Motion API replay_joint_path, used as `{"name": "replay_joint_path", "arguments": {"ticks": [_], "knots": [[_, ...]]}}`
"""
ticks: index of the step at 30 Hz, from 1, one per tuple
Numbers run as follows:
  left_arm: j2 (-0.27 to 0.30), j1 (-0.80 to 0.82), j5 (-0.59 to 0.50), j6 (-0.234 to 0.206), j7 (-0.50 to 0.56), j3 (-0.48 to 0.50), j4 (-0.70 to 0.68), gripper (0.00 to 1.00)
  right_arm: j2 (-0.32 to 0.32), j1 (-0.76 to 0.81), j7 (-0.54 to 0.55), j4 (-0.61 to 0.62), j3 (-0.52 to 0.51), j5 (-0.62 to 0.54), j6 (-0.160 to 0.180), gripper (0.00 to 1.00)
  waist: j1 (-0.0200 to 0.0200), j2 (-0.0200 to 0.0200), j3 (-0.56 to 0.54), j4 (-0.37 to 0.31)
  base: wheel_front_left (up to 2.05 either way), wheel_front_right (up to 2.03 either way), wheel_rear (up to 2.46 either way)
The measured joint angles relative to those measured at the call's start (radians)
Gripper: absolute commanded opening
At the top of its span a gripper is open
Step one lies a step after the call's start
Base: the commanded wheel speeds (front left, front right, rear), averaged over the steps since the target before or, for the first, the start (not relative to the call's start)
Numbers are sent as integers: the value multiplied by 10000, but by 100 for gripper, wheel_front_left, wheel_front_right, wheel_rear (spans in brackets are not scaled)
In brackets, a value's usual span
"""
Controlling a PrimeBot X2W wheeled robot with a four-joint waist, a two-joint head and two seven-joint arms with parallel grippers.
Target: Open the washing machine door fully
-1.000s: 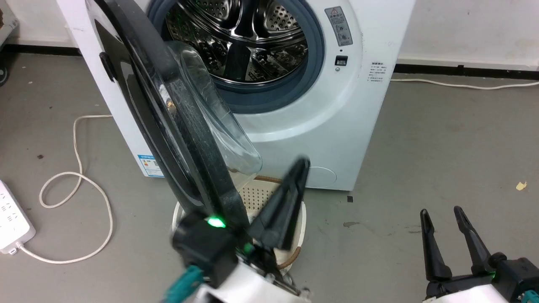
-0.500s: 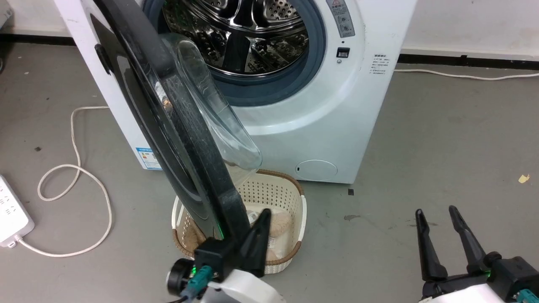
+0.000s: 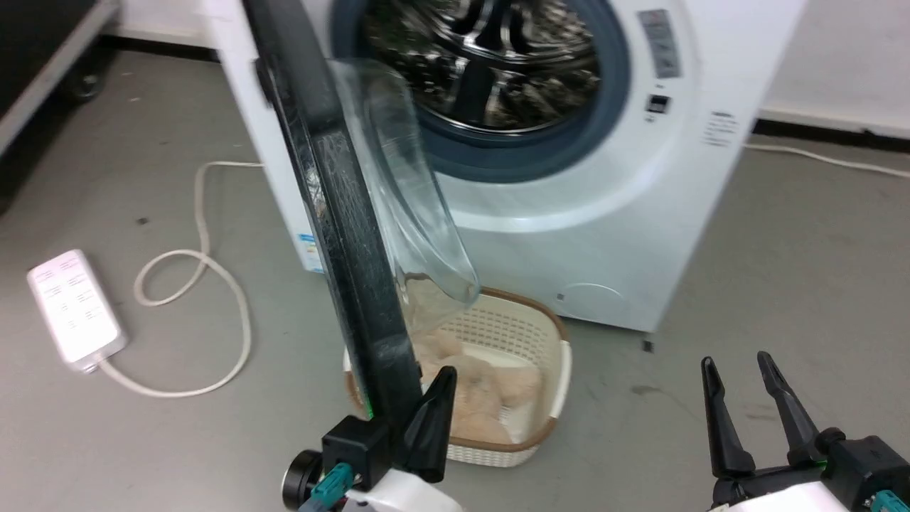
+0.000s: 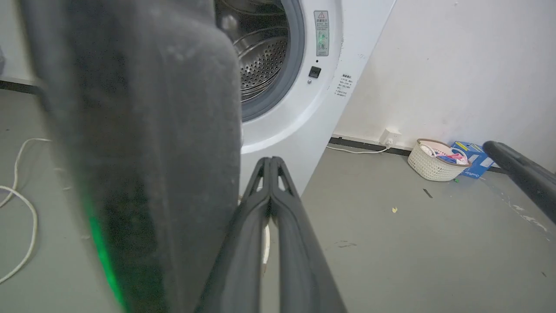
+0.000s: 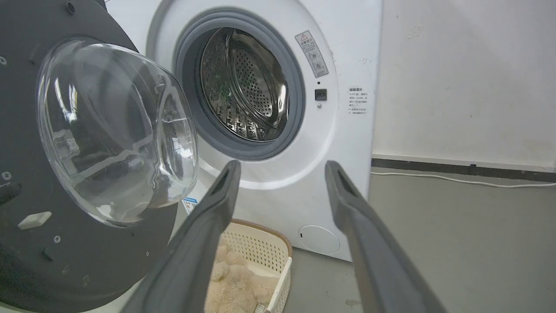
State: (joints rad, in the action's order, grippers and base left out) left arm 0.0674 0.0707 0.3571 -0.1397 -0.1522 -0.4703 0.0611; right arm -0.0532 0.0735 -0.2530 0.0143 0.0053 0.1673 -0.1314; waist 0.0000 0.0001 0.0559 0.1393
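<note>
Beside the washing machine door rim | left gripper pinched closed as before; view shifted | right gripper spread wide

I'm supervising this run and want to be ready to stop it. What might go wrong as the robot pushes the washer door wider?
The left gripper is shut beside the lower rim of the washing machine door, not clamped on it, so a push could slip off. The laundry basket sits just beneath; the arm might knock it. The cable loops on the floor at the door's outer side, where wheels could snag.
</note>
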Motion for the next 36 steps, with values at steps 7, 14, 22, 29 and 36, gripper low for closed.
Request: {"name": "replay_joint_path", "arguments": {"ticks": [7, 14, 22, 29, 36], "knots": [[184, -274, 92, -144, -86, 159, -59, 0, 0, 20, 6, -52, 67, 2, 0, 100, 0, -1, -166, 1117, 0, 0, 0], [541, -298, 255, -351, -88, 752, -186, 0, 4, 14, 144, -17, 343, -17, 0, 100, 0, 0, -172, 2198, 0, 0, 0], [1521, 466, 594, -543, -96, 2100, -6, 0, 6, -44, 385, 240, 533, -376, 0, 100, 0, -1, 534, 2636, 0, 0, 0], [2872, 1331, 1235, -581, 132, 3822, 313, 0, -153, -462, 767, 644, 571, -623, 0, 100, 1, 0, 1419, 2512, 0, 0, 0], [4044, 2570, 1820, -203, 201, 4947, 1756, 0, -481, -704, 1037, 957, 504, -627, 0, 100, 2, -1, 2245, 2202, 0, 0, 0]]}}
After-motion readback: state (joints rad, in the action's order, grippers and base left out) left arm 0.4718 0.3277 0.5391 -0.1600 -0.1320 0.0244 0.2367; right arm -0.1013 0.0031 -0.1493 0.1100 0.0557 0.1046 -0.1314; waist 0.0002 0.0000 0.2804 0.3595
